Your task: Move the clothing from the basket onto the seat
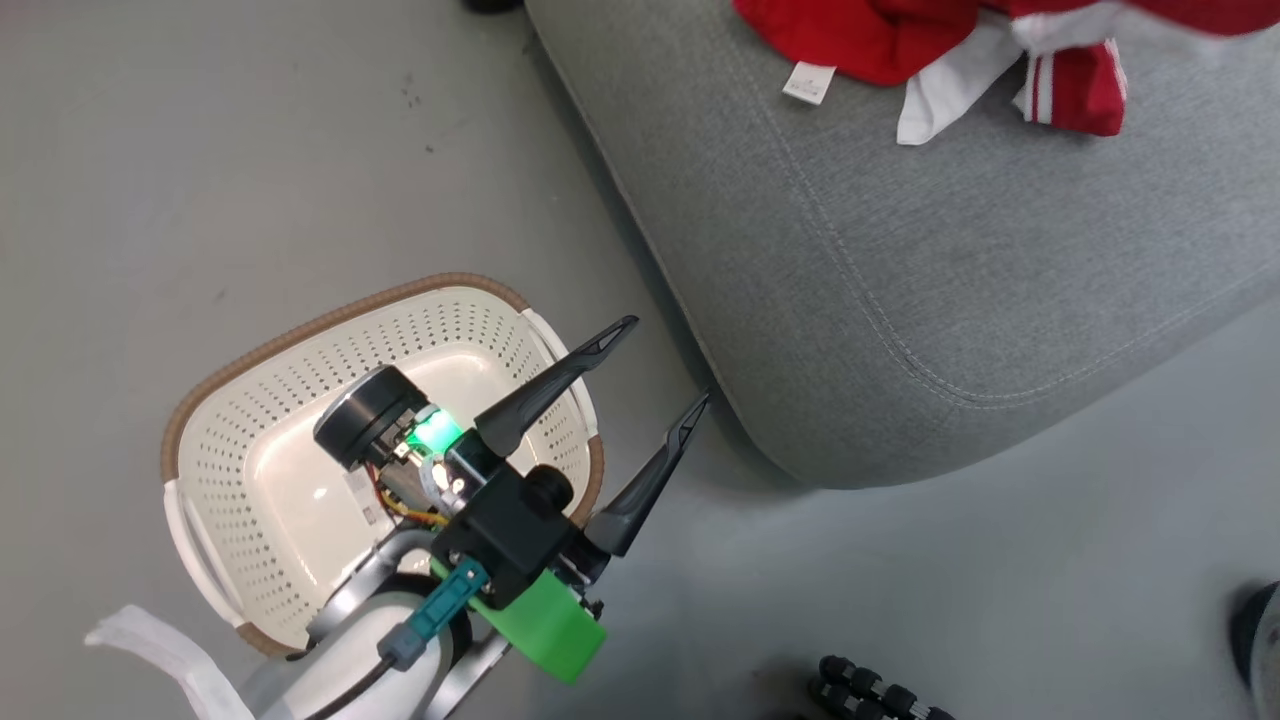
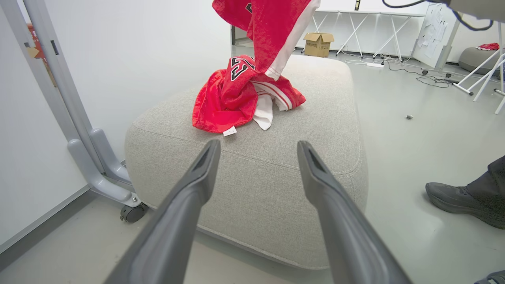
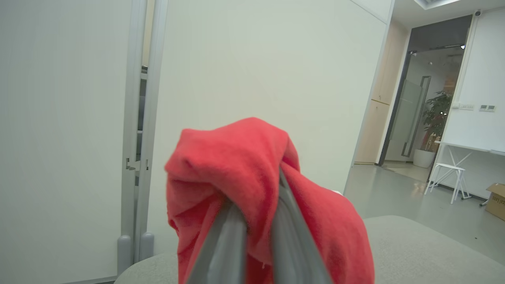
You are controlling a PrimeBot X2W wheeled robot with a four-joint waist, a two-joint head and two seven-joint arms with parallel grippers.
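Observation:
The cream basket [image 1: 290, 400] stands on the floor at lower left, with no garment showing inside and a sticker on its base. My left gripper [image 1: 667, 360] hangs open and holds nothing, over the basket's right end, fingers pointing at the grey seat [image 1: 950, 250]. Red-and-white clothing [image 1: 860, 35] with a white label tag [image 1: 808, 82] lies crumpled on the seat's far part. In the left wrist view the left gripper [image 2: 258, 145] frames that pile [image 2: 229, 98], and another red garment [image 2: 272, 31] hangs above it. My right gripper [image 3: 256, 193] is shut on this red garment [image 3: 236, 157] above the seat [image 3: 414, 252].
A grey wheeled frame [image 2: 98, 165] stands left of the seat by a white wall. A person's dark shoe [image 2: 461, 201] rests on the floor to the right. A black jointed object [image 1: 880, 690] lies near the bottom edge. Beyond the seat are a cardboard box [image 2: 318, 43] and tables.

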